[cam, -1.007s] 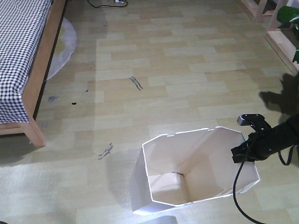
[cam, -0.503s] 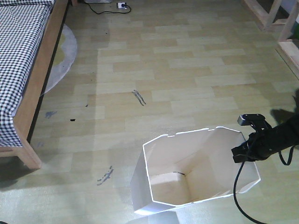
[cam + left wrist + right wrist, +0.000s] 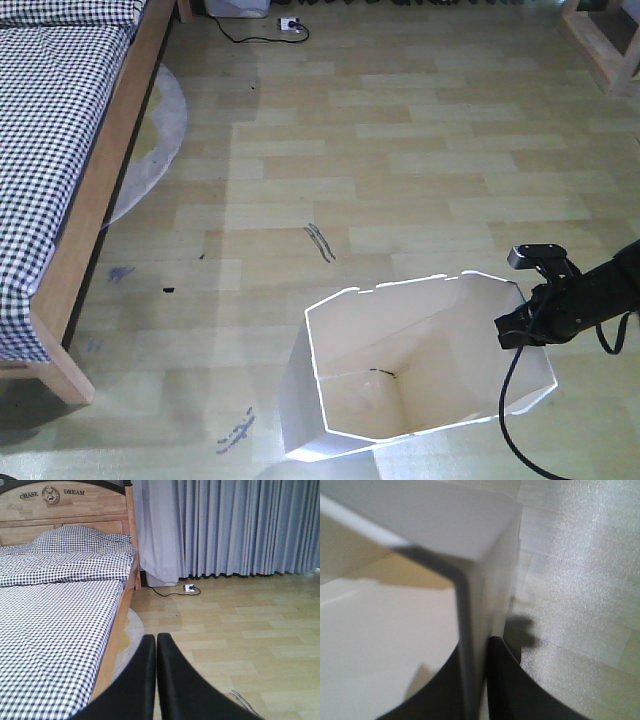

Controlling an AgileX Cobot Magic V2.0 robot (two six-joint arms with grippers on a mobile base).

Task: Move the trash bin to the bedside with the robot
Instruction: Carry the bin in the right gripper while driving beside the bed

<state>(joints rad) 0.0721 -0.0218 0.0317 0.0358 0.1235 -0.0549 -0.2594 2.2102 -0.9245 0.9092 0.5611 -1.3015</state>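
So the right fingers (image 3: 505, 690) are pinched shut on one wall of the trash bin (image 3: 390, 330), which is held up off the floor (image 3: 430, 150), well apart from the bed (image 3: 50, 120); the left fingers (image 3: 140, 680) are closed on nothing. My worry is that flimsy rim slipping or the bin tipping when carried, with the rug (image 3: 165, 120) edge and bed leg (image 3: 65, 375) in the way.

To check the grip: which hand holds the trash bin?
The right hand; it pinches the trash bin wall, while the left hand is shut on nothing.

Smooth white plastic trash bin (image 3: 420, 340), checked cloth bedding (image 3: 50, 120), glossy wood-look floor (image 3: 420, 160)
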